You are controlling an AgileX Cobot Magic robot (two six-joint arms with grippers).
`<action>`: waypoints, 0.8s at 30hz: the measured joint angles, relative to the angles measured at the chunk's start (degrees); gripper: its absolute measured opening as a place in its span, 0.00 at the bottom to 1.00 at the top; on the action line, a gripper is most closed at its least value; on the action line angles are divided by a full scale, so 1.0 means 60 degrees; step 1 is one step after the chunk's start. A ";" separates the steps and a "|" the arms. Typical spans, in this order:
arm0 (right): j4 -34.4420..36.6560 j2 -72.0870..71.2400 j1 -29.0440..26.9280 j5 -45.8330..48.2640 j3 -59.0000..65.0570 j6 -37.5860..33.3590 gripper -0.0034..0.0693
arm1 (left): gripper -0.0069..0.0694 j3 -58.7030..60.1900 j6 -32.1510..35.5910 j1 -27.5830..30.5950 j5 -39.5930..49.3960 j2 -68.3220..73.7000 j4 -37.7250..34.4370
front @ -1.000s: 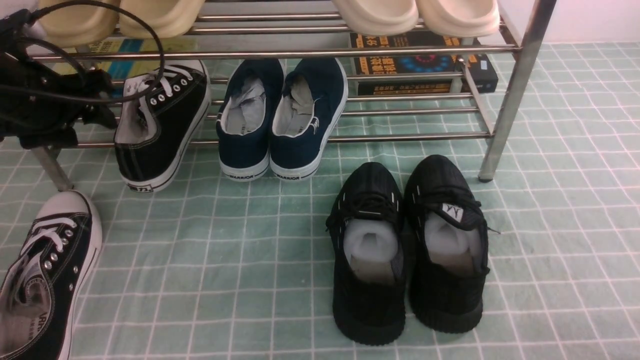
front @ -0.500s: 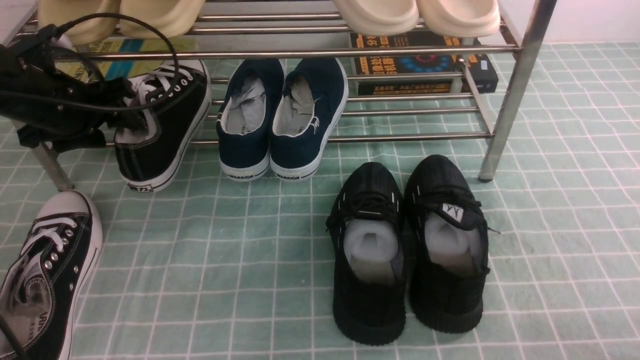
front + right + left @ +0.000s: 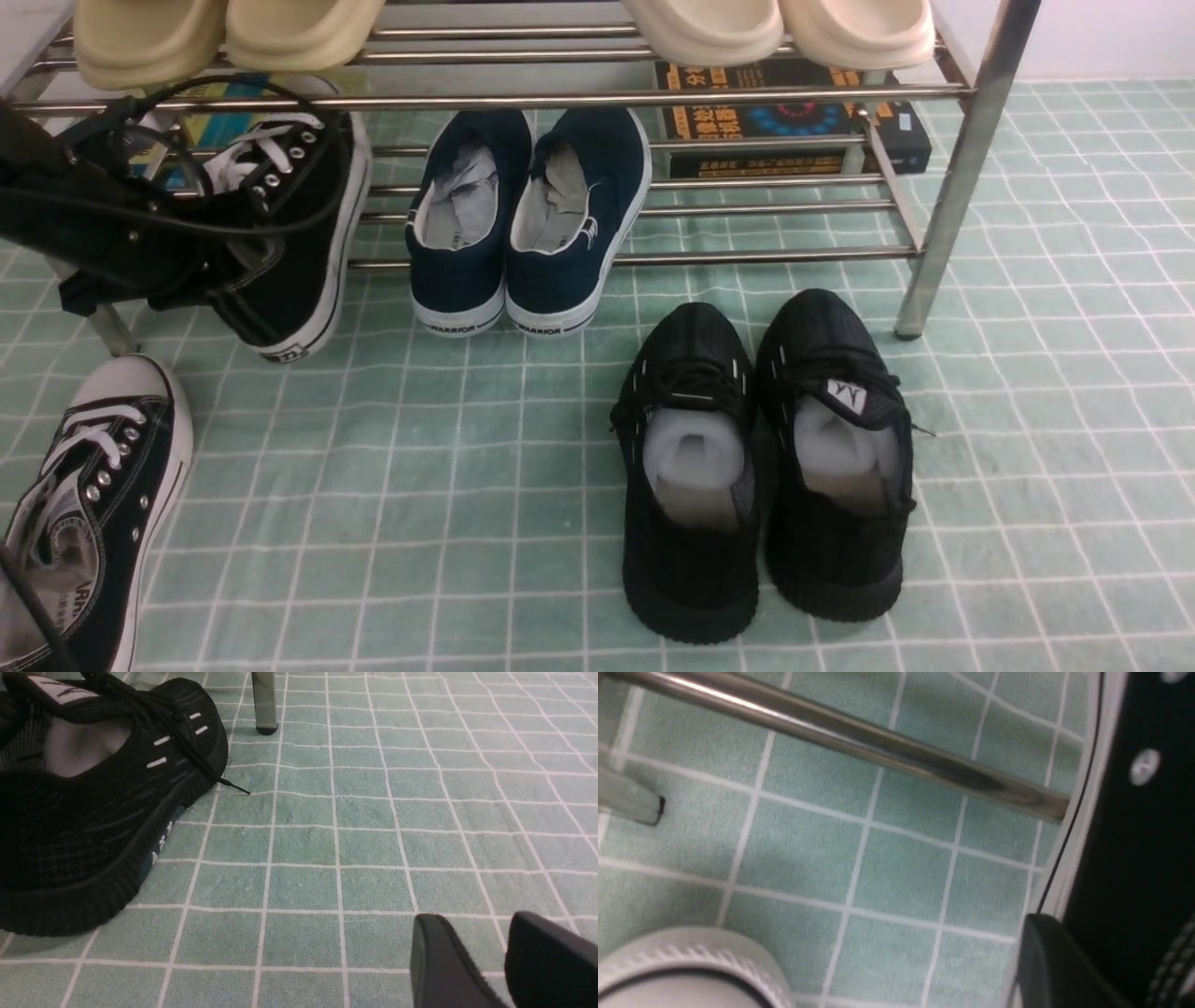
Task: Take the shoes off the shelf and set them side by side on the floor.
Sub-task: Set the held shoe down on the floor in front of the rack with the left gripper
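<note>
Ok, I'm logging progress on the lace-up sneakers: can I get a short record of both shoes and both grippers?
first sneaker: on the floor, near left
second sneaker: tilted at the lower tier of the shelf, heel sticking out in front
left gripper: shut on second sneaker at its heel opening
right gripper: open, empty, over bare floor
remaining: set second sneaker beside the first

One sneaker (image 3: 303, 266), black canvas with white laces and sole, rests on the shelf (image 3: 747, 254) at the left of its lower bars; its heel overhangs the front bar; the other sneaker (image 3: 103, 495) lies upright on the green gridded floor (image 3: 420, 485), near left, toe toward the shelf.
</note>
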 joint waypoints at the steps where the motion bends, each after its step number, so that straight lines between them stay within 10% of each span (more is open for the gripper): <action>1: 0.0000 0.0000 0.0000 0.0000 0.0000 0.0000 0.37 | 0.12 0.0000 -0.0082 0.0000 0.0387 -0.0170 0.0151; 14: 0.0000 0.0000 0.0000 0.0000 0.0000 0.0000 0.37 | 0.12 0.0308 -0.2939 -0.0010 0.4789 -0.3680 0.3239; 24: 0.0000 0.0000 0.0000 0.0000 0.0000 0.0000 0.37 | 0.12 0.3452 -0.4288 -0.0010 0.3992 -0.5107 0.3748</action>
